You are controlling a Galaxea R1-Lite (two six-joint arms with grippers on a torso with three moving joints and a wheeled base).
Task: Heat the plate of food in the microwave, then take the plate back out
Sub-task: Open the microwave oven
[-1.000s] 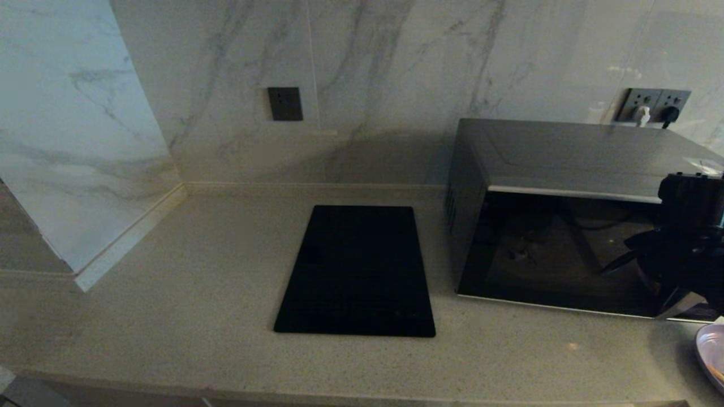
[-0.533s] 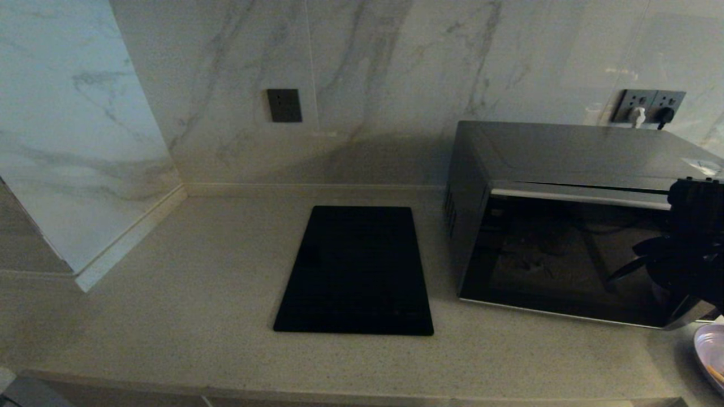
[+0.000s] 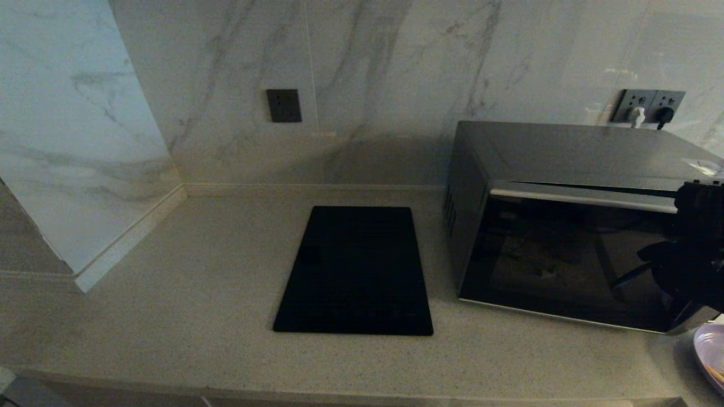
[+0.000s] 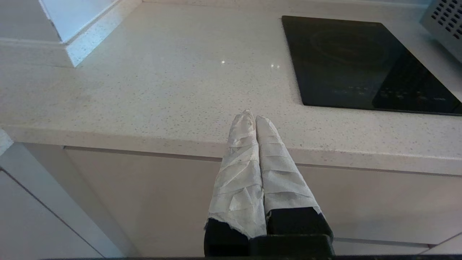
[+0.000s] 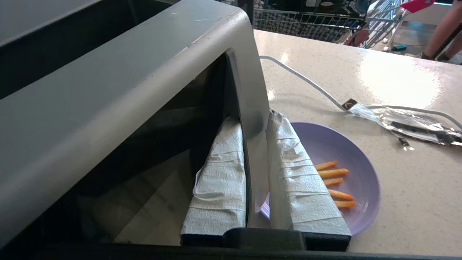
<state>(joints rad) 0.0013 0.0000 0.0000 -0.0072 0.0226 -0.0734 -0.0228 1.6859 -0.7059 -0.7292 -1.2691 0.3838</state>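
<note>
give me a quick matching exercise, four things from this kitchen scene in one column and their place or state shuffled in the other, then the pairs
Things
1. microwave door
2. plate of food
3. left gripper
4. right gripper

Place or state
A. shut on nothing, hanging by the counter's front edge
B. slightly ajar, a gap showing at its top edge
C. on the counter beside the microwave, not inside it
D. shut on the edge of the microwave door

Pairs: 1-B, 2-C, 3-A, 4-D

The plate of food [image 3: 714, 355] is cut off by the head view's edge
</note>
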